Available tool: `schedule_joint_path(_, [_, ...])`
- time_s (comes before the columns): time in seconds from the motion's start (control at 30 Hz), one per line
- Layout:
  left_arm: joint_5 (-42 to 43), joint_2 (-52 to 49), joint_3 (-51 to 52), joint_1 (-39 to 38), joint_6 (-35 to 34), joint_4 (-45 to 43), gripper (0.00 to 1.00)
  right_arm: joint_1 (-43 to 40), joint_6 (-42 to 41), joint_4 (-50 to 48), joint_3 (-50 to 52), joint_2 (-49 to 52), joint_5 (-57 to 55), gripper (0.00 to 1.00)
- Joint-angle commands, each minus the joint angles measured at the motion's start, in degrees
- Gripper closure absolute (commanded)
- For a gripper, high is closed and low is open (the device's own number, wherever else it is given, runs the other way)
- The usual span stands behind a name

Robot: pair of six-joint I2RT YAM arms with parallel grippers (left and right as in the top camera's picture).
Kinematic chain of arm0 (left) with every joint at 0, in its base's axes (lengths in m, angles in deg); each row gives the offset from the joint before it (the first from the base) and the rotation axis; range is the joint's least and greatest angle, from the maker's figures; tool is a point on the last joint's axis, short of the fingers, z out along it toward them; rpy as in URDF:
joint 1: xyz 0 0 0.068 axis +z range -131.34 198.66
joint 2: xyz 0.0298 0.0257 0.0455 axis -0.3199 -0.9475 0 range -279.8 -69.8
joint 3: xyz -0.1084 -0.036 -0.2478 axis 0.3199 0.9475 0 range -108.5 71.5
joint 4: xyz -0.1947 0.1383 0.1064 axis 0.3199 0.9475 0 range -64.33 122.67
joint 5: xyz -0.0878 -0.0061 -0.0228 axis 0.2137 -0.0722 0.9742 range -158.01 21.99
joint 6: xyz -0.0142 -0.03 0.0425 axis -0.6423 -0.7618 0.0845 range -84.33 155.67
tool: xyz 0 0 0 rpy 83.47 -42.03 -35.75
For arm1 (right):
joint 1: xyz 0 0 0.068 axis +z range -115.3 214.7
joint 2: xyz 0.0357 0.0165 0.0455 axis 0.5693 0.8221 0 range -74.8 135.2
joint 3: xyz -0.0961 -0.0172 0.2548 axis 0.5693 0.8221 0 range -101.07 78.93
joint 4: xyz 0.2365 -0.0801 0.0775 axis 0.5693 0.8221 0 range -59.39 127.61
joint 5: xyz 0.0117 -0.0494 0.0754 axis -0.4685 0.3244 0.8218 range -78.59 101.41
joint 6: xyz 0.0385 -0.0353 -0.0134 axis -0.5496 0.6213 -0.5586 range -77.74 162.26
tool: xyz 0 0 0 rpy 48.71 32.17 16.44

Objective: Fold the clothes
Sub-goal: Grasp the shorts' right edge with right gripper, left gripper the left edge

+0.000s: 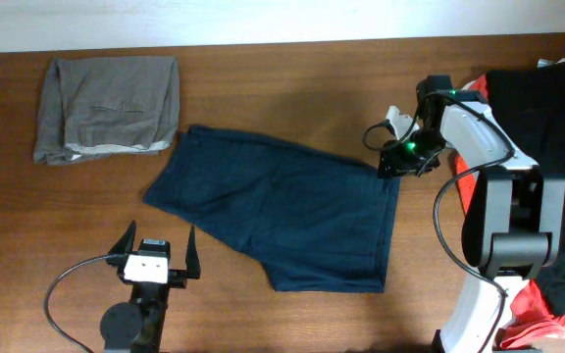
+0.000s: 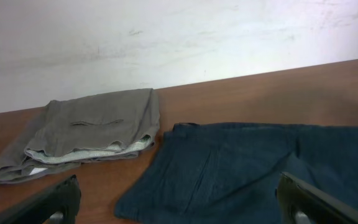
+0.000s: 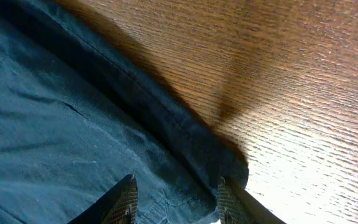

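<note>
Dark blue shorts [image 1: 282, 211] lie spread flat in the middle of the wooden table. They also show in the left wrist view [image 2: 253, 168] and the right wrist view [image 3: 73, 124]. A folded grey garment [image 1: 106, 106] lies at the back left, also in the left wrist view [image 2: 86, 130]. My right gripper [image 1: 398, 162] is low over the shorts' back right corner. Its fingers [image 3: 176, 193] are apart, with the corner's fabric between them. My left gripper [image 1: 155, 250] is open and empty near the front edge, just short of the shorts' left end [image 2: 179, 186].
A pile of black clothes [image 1: 547, 98] with red cloth [image 1: 538, 304] under it lies at the table's right edge, beside the right arm's base. A pale wall [image 2: 179, 37] runs behind the table.
</note>
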Motion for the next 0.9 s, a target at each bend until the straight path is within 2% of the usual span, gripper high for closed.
schedule_joint_path(0.0, [-0.22, 0.28, 0.28, 0.22, -0.55, 0.07, 0.0, 0.48, 0.66, -0.17, 0.63, -0.48, 0.92, 0.55])
schedule_joint_path(0.1, [-0.2, 0.28, 0.28, 0.22, -0.52, 0.07, 0.0, 0.66, 0.37, 0.63, 0.61, -0.48, 1.42, 0.62])
schedule_joint_path(0.27, [-0.2, 0.28, 0.28, 0.22, -0.55, 0.07, 0.0, 3.17, 0.04, 3.1, 0.63, -0.48, -1.05, 0.62])
schedule_joint_path(0.5, [-0.2, 0.26, 0.28, 0.22, -0.52, 0.07, 0.0, 3.1, 0.02, 1.36, 0.63, -0.48, -5.11, 0.63])
schedule_joint_path(0.53, [-0.2, 0.26, 0.28, 0.22, -0.55, 0.07, 0.0, 3.1, 0.02, 1.36, 0.63, -0.48, -5.11, 0.74])
schedule_joint_path(0.57, [-0.2, 0.28, 0.28, 0.22, -0.55, 0.07, 0.0, 3.1, 0.02, 1.36, 0.63, -0.48, -5.11, 0.89])
schedule_joint_path(0.67, [-0.2, 0.26, 0.28, 0.22, -0.55, 0.07, 0.0, 3.1, 0.04, 1.57, 0.63, -0.48, -5.11, 0.92])
schedule_joint_path(0.7, [-0.2, 0.28, 0.28, 0.22, -0.55, 0.07, 0.0, 3.1, 0.04, 1.6, 0.63, -0.48, -5.14, 0.96])
schedule_joint_path(0.87, [-0.2, 0.28, 0.28, 0.22, -0.52, 0.07, 0.0, 3.1, 0.0, 1.77, 0.63, -0.48, -5.11, 0.96])
